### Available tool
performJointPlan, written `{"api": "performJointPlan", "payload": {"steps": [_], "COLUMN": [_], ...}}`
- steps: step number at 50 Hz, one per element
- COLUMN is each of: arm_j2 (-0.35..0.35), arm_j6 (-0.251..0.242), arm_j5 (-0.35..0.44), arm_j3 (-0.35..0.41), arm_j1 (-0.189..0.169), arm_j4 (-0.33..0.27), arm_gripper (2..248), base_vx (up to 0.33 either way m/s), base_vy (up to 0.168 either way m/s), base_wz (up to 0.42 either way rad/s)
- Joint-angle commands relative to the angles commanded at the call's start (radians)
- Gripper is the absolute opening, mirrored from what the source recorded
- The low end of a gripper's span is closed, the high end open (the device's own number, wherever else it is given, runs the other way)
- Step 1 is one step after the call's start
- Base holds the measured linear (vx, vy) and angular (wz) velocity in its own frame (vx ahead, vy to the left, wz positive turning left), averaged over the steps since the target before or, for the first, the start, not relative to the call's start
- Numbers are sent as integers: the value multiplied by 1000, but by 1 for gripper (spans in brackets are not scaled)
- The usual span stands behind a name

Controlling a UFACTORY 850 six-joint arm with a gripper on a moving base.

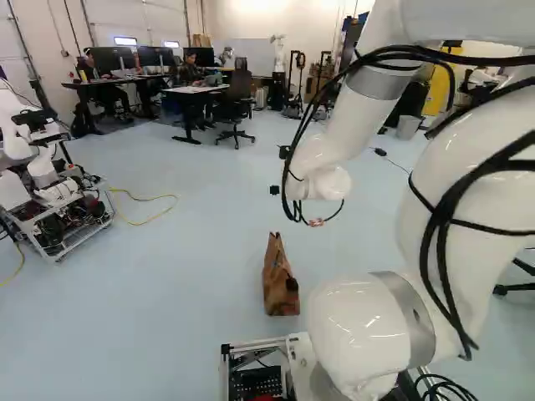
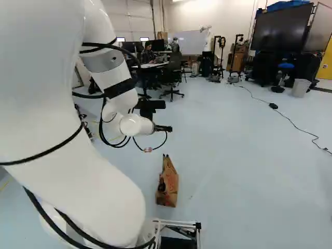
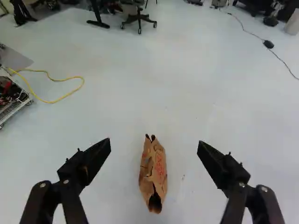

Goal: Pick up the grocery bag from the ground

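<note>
While the claw (image 2: 165, 116) is held up above the floor (image 2: 233, 161), the grocery bag (image 3: 153, 175) is left ungripped down below, on that floor. Claw (image 3: 154, 144) is spread wide, nothing clamped. In the wrist view, bag is framed about midway between the two fingers, with bare floor visible on both sides; neither finger is touched by it. Brown paper, printed in red, top drawn in narrow, two small dark tips showing there. Bag is seen upright in both base views, lower than the claw and just ahead of the base frame (image 1: 251, 372). Off to the left of the left base view, another robot (image 1: 50, 188) is mounted on a cart, with a yellow cable (image 1: 150, 200) laid on the floor near it.
</note>
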Motion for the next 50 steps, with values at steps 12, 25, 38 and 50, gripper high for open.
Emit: {"api": "performJointPlan", "payload": {"steps": [12, 25, 38, 50], "arm_j2": [-154, -331, -491, -629], "arm_j6": [0, 0, 0, 0], "arm_j5": [-159, -306, -419, -531], "arm_j3": [-122, -262, -399, -526], "arm_j1": [-11, -14, -12, -5], "arm_j4": [1, 1, 1, 1], "arm_gripper": [247, 247, 247, 247], "base_vx": [0, 0, 0, 0], "base_vy": [0, 0, 0, 0], "base_wz": [0, 0, 0, 0]}}
